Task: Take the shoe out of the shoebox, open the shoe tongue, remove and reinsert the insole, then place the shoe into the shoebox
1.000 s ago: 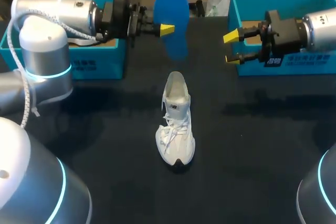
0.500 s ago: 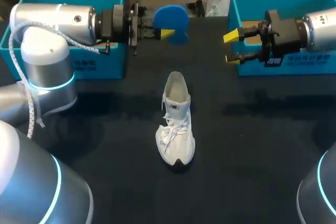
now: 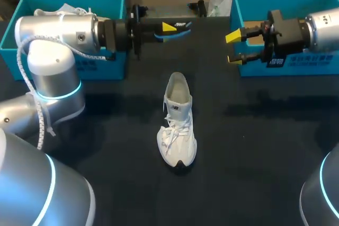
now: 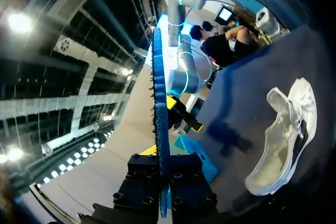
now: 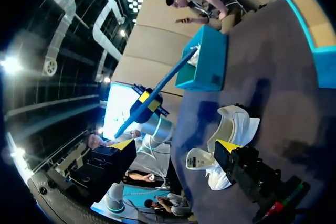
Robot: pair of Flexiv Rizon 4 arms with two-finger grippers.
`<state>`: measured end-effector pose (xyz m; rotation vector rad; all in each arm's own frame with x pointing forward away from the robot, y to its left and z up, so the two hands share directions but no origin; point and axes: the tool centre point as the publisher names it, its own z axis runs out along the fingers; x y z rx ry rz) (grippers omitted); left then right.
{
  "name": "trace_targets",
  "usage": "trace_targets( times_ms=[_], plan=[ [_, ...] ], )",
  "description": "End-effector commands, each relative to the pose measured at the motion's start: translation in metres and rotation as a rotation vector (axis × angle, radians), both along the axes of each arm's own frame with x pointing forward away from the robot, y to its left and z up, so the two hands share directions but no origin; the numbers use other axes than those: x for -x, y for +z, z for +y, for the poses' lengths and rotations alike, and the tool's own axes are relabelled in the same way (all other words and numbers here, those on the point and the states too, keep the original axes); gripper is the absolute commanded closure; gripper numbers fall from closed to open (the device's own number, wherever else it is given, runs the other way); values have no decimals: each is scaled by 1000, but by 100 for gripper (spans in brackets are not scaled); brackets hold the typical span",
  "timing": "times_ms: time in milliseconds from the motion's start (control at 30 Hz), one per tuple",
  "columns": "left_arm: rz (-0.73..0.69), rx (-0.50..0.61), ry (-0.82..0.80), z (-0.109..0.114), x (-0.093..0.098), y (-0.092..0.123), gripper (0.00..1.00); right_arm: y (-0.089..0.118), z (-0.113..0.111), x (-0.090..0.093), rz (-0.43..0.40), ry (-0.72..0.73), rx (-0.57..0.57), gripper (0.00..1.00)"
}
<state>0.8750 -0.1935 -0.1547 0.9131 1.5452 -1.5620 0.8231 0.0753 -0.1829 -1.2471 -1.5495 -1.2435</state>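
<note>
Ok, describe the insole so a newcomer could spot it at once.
Start at the left blue shoebox at the table's far side. Just beside it, the left claw holds the insole in the air. It is the only thin blue sheet, seen edge-on, unlike the white shoe standing on the table.

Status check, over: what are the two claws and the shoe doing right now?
Left gripper shut on thin blue insole. Right gripper open, empty. White laced sneaker upright, nothing blocking.

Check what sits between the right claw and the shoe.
Nothing. In the head view, only a bare stretch of black table separates the right claw from the shoe.
</note>
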Motion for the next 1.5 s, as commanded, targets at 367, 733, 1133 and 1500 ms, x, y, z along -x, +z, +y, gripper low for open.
trace_targets(
  times_ms=[367, 733, 1133, 1500],
  plan=[
    [-1008, 21, 106, -4, -1, -7, 100, -1, 1, 0, 0, 0, 2, 0],
    [-982, 4, 122, -5, -1, -9, 100, -1, 1, 0, 0, 0, 2, 0],
    [-846, -13, 172, -9, 5, -14, 100, -1, 1, 0, 0, 0, 2, 0],
    [-816, -38, 169, -16, 8, -18, 100, -7, 21, -8, 27, 16, -16, 0]
  ],
)
